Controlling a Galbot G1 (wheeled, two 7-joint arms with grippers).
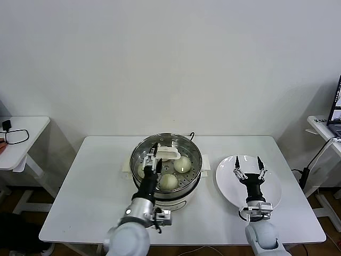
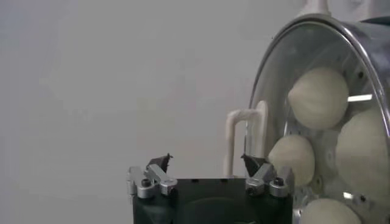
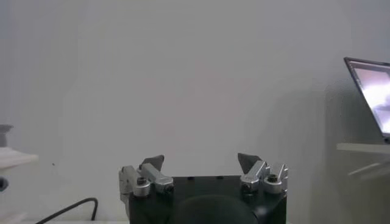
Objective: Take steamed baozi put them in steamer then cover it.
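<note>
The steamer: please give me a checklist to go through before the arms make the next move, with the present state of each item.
1. Baozi inside the steamer: ok; four show through the glass in the left wrist view.
2. Cover on the steamer: ok; its white handle is at the centre.
3. Cover seated evenly all around the rim: cannot tell.
4. Left claw released from the handle: ok; fingers open, handle beside them, over the cover.
5. Right claw empty: ok; fingers open, nothing between them, above the white plate.
6. Plate free of baozi: ok; none on it.
</note>
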